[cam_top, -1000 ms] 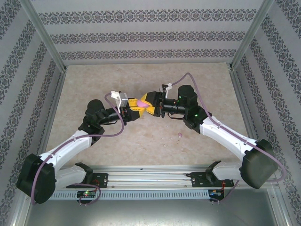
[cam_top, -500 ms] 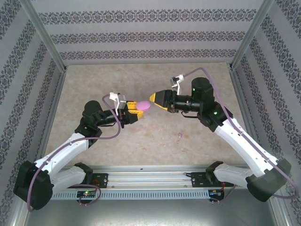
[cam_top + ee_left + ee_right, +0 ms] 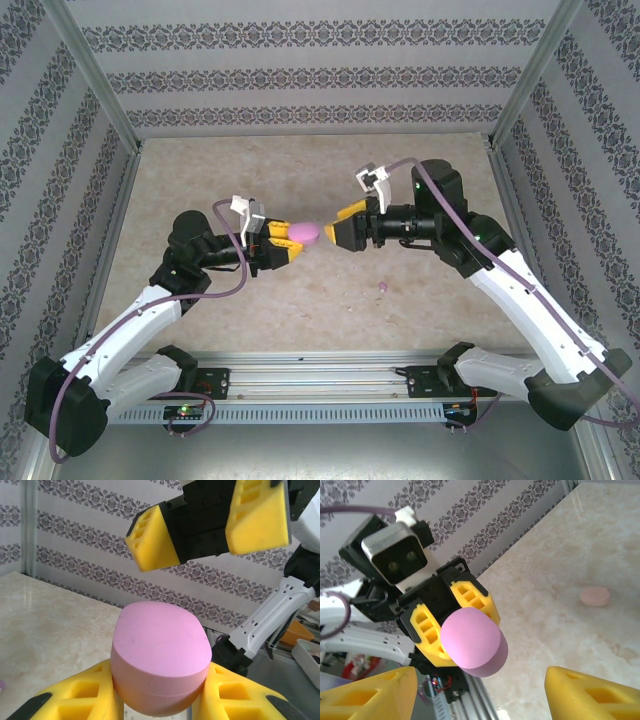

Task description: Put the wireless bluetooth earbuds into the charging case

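The left gripper [image 3: 292, 243] is clamped on the pink oval case [image 3: 306, 235]. Its two yellow fingers [image 3: 80, 700] press the case from both sides. The case stands out in front of the fingertips and is held in the air above the middle of the table [image 3: 300, 320]. In the left wrist view the smooth rounded face of the case is turned to the camera, and a thin seam runs around it near the lower side. The case looks closed.

The right gripper [image 3: 336, 229] faces the case from the opposite side. Its jaws stand apart and there is nothing between them. From above it seems to be just beside the free end of the case. The wrist views show that the two are close but do not touch. In the right wrist view the right gripper's own yellow fingers are at the two lower corners, far from each other, and the case is ahead of them in the middle.

One small purplish earbud [image 3: 383, 287] lies on the table, right of the middle and closer to the near edge. It is apart from both grippers and nothing touches it.

In the right wrist view a small pale pink rounded piece [image 3: 595, 596] also lies flat on the table. It looks like another bud, but it is too blurred to be sure.
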You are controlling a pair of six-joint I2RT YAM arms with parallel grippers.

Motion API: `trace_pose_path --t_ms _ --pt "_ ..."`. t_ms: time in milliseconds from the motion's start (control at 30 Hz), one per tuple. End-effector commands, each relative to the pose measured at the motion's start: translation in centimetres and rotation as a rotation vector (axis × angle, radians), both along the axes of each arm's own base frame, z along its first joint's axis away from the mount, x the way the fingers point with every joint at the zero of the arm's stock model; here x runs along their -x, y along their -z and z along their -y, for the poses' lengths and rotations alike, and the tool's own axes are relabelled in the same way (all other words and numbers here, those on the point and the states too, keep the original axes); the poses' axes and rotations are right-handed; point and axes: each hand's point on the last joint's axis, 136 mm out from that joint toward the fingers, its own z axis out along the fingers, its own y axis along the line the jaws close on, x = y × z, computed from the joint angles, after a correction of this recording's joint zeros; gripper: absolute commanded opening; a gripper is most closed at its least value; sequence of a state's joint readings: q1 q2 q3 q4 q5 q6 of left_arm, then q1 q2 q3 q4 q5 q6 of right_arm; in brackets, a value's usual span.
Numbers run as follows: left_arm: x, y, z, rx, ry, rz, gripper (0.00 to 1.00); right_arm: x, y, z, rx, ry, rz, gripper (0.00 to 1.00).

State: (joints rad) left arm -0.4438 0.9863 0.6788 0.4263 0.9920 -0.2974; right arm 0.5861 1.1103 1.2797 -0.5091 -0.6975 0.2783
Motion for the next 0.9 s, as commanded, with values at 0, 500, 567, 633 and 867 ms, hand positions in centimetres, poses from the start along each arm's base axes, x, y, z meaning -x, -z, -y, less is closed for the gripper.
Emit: trace_pose_path --t_ms 0,500,567,633,867 --pt "1.5 -1.7 0.0 0.026 0.064 0.005 0.22 0.9 -1.1 -0.7 -0.026 -0.100 0.205 0.71" --pt "2.2 -3.0 0.2 0.040 0.127 -0.011 0.22 2.7 0.7 -3.3 -0.047 -0.297 0.234 0.80" --pt "2.1 -3.1 0.3 0.047 0.127 -0.018 0.22 2.8 1.0 -3.5 -0.035 -0.300 0.266 0.81" --pt "2.1 -3.1 0.3 0.054 0.133 -0.023 0.22 2.6 1.1 -3.5 -0.022 -0.293 0.293 0.80" --pt "2.0 -3.0 0.4 0.059 0.136 -0.036 0.22 2.2 1.1 -3.8 -0.016 -0.292 0.307 0.63"
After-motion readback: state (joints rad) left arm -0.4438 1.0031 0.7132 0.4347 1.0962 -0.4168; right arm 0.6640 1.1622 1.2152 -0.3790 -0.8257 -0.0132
